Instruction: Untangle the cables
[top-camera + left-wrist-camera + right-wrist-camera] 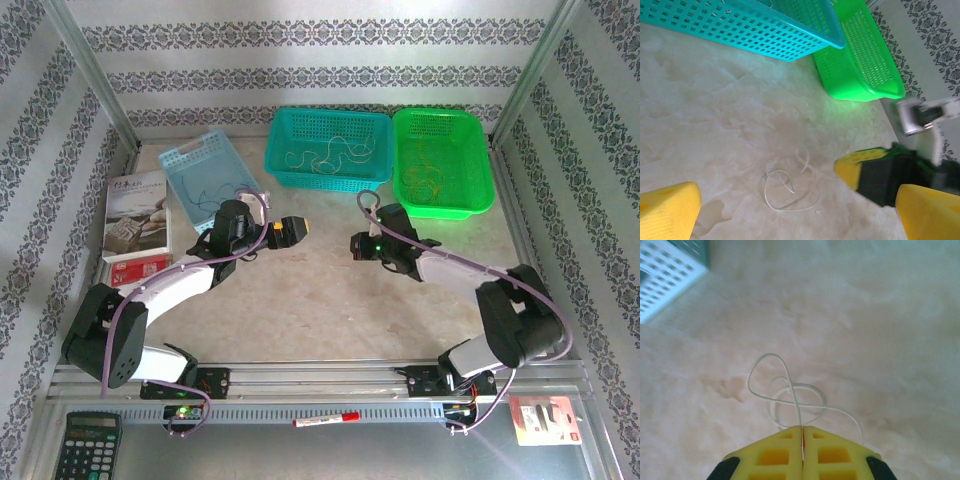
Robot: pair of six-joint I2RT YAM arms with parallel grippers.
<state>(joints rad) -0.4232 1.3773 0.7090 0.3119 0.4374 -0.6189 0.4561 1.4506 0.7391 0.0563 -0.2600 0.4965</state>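
As the overhead camera looks down on the bench (pixel 320 310), the left claw (pixel 290 230) and the right claw (pixel 357 245) point at each other near the middle with a short gap between their tips. Whatever lies in that gap is too fine to make out from here. Thin wires (pixel 325 155) rest in the teal basket (pixel 285 125) behind them.

From the left wrist, the left claw's yellow fingers (pixel 667 212) stand wide apart and hold nothing. A white cable (pixel 789 190) lies in loose loops on the bench straight ahead between them, one strand trailing toward the right claw's tip (pixel 852 170).

From the right wrist, the right claw (pixel 802 430) is pressed together on the white cable (pixel 796 397), whose crossed loops spread away from its tip.

The loops seem to lie along the line joining the two claws, so the free left claw looks best placed to take the far loop.
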